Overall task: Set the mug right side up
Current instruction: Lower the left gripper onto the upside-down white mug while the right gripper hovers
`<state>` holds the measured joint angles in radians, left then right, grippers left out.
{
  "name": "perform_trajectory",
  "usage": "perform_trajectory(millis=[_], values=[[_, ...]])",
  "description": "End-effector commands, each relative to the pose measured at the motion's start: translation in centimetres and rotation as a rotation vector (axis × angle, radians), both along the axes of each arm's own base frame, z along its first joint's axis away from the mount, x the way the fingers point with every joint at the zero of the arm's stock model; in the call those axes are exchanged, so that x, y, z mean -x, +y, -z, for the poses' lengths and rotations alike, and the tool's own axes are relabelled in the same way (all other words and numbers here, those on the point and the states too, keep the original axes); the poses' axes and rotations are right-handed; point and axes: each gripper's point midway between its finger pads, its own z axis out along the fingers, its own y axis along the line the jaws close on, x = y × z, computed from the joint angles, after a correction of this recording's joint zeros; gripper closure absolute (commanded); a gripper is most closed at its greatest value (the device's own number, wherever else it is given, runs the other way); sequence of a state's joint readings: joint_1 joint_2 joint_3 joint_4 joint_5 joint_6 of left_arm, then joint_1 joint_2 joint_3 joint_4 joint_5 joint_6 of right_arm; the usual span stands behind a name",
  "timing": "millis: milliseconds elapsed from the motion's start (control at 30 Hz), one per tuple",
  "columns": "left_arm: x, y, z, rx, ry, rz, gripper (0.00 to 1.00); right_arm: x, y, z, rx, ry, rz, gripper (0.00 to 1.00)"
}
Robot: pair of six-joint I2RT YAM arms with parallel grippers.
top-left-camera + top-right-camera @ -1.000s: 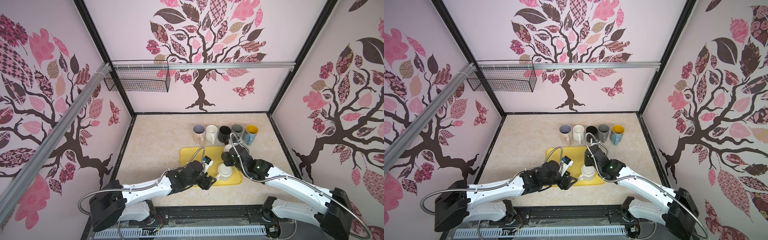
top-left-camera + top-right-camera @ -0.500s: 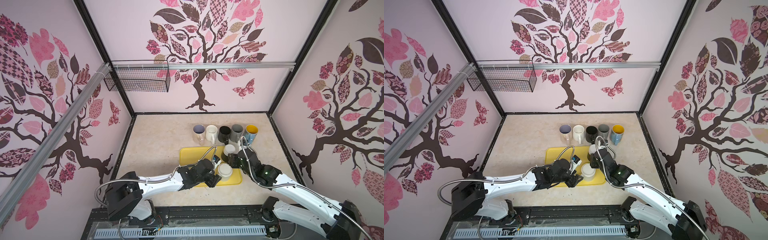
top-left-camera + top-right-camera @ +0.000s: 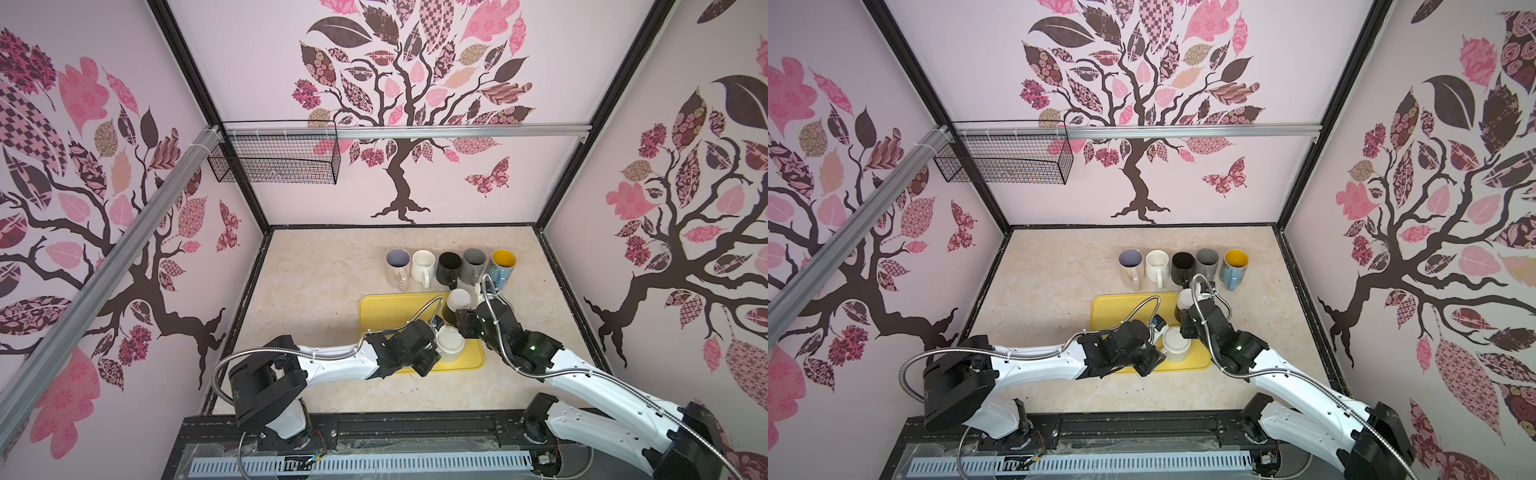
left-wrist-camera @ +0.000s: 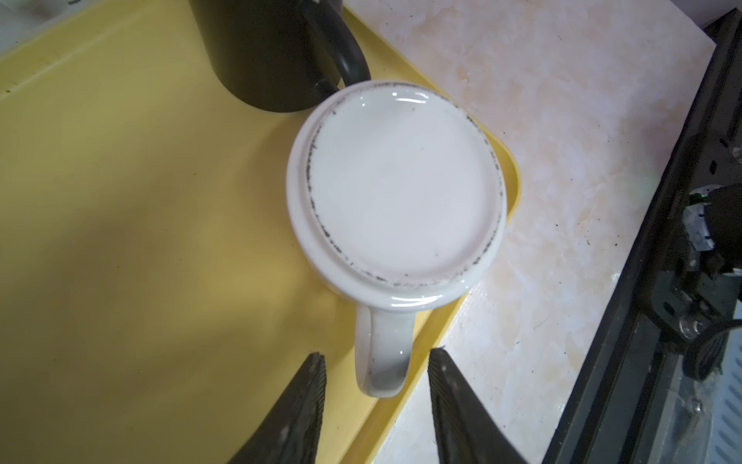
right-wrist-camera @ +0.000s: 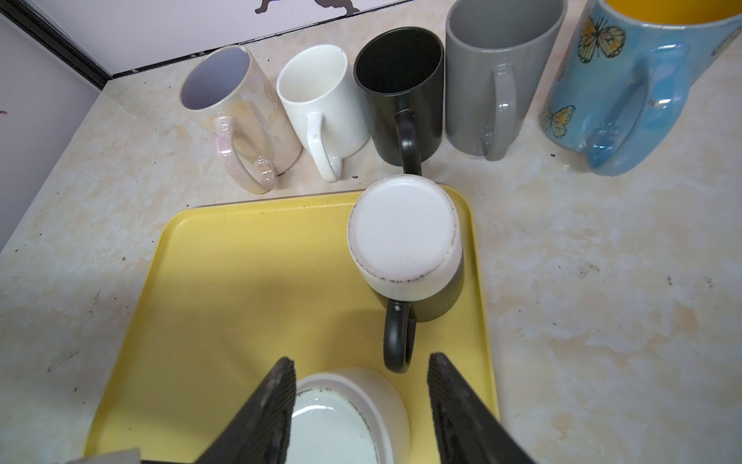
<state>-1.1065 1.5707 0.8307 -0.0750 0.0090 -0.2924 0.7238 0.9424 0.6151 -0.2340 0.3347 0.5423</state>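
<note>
At the left gripper [image 4: 377, 355]: jaws apart, one on each side of the handle [image 4: 385, 373] of the white mug [image 4: 401, 184], with a gap showing on both sides; nothing is clamped.
At the right gripper [image 5: 361, 359]: released and empty, hanging over the white mug, with the dark mug [image 5: 437, 301] just ahead.
On the tray [image 4: 140, 201]: both mugs stand base up, with the white one at a near corner and the dark one just beside it. I cannot tell whether they touch.
Beyond the tray: a row [image 3: 451, 266] of five mugs stands mouth up on the table [image 3: 311, 270].
Done: most of the approach to the white mug.
Left to do: move further in, grip, lift, flip and set down. The dark mug probably follows.
Left wrist view alone: shows the gaps at the handle, which both top views hide under the gripper.
Right wrist view alone: shows the dark mug's pale base and the five open mouths up close.
Top views alone: show both arms meeting over the tray's near right corner.
</note>
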Motion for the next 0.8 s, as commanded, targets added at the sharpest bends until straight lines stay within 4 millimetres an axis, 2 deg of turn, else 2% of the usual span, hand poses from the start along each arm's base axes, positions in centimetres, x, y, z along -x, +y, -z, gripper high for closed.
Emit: perform_trajectory(millis=[0, 400, 767], values=[[-0.2, -2.1, -2.0, 0.053, -0.028, 0.03, 0.57, -0.2, 0.2, -0.9, -0.016, -0.029, -0.004, 0.43], [-1.8, -1.3, -1.1, -0.064, -0.091, -0.001, 0.54, -0.2, 0.0, -1.2, -0.021, -0.041, -0.011, 0.43], [-1.9, -1.8, -0.4, -0.103, -0.104, 0.053, 0.53, -0.1, -0.5, -1.7, -0.013, -0.059, -0.009, 0.43]])
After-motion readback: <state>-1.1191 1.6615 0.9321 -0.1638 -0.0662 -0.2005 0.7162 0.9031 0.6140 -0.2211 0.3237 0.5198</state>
